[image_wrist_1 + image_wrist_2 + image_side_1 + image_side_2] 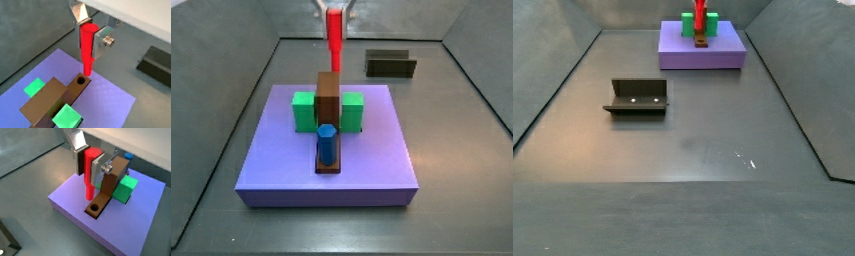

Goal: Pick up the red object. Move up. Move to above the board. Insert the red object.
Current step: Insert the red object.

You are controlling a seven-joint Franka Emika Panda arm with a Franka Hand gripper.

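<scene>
Red object (87,49) gripped upright btwn fingers (103,41), tip just above board (53,102) hole; gripper (334,12) top cropped.

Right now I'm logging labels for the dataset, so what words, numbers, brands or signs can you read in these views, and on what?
None: no text, number or logo shows in any view.
The tool holds the red peg above the brown board: both plain.
Green blocks, blue peg, purple platform, fixture: unmarked.
</scene>
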